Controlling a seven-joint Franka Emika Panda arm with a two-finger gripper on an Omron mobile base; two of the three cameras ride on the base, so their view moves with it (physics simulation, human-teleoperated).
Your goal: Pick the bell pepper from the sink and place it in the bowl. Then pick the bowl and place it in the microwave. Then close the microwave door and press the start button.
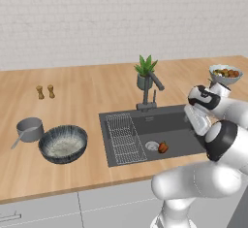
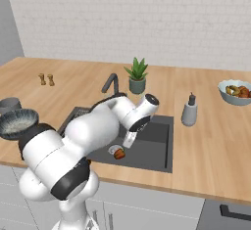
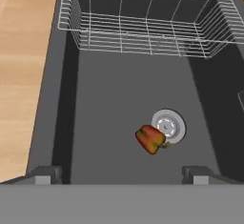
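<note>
The robot's gripper (image 3: 122,173) hangs over the sink (image 3: 57,99), looking down into the dark basin. Its two dark fingertips (image 3: 46,173) stand far apart at the lower edge of the hand view, jaws spread wide, with nothing between them and nothing touching them.

The bell pepper (image 3: 151,139), small and red-orange with a little green, lies on the basin floor ahead of the fingertips, between their lines but nearer the right-hand one in this view. It rests against the round steel drain (image 3: 168,125), overlapping its edge. Beyond it a white wire rack (image 3: 143,32) spans the far end of the basin.

From the left base view, the pepper sits beside the drain near the front of the sink, with the rack in the sink's left part and a dark faucet (image 1: 149,92) behind. The wide dark bowl (image 1: 63,143), pale and speckled inside, stands on the wooden counter (image 1: 82,91) left of the sink, well apart from the pepper. A grey handled pot (image 1: 28,129) sits just beside the bowl.

No writing or labels can be read anywhere.
</note>
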